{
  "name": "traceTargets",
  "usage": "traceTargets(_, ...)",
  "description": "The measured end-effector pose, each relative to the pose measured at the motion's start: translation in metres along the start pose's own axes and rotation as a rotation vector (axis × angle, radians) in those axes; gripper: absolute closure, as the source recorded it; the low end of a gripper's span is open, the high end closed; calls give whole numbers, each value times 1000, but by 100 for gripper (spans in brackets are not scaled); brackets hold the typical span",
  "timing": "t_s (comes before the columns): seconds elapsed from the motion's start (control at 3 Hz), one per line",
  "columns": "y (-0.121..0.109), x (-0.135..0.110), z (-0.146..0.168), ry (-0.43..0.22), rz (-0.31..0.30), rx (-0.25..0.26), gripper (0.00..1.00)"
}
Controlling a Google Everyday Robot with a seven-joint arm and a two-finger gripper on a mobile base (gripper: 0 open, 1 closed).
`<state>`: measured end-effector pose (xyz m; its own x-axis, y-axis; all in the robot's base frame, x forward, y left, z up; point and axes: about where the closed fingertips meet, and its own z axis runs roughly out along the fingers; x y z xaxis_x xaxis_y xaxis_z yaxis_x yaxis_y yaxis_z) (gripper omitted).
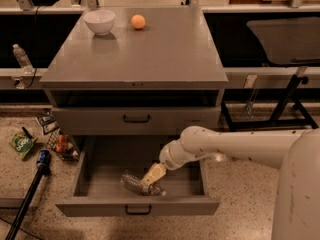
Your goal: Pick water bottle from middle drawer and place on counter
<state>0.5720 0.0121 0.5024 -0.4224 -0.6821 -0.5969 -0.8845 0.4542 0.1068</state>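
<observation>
Claw: the gripper [151, 177] is low inside the open drawer, on the bottle; how it is set cannot be told.
Bottle: the water bottle [133, 182] lies on its side near the front of the middle drawer [137, 206].
Risk: pinched off-centre, the round bottle may roll or slip aside; on lifting, it may knock the upper drawer [136, 119].
Counter: the counter [160, 59] holds a bowl [99, 21] and an orange [138, 21] at the back.
Hidden: the gripper covers part of the bottle; label and cap are hard to make out.

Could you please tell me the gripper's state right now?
Gripper: down in the open middle drawer, at the water bottle; open or closed cannot be told.
</observation>
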Motion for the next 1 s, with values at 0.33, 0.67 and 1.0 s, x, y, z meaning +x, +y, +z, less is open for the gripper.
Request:
traceTargets(0.33, -5, -8, 21, -26, 15, -2, 0)
traceTargets(0.67, -5, -11, 48, -45, 3, -17, 0)
traceTargets(1.0, 4, -11, 85, -52, -66, -14, 0)
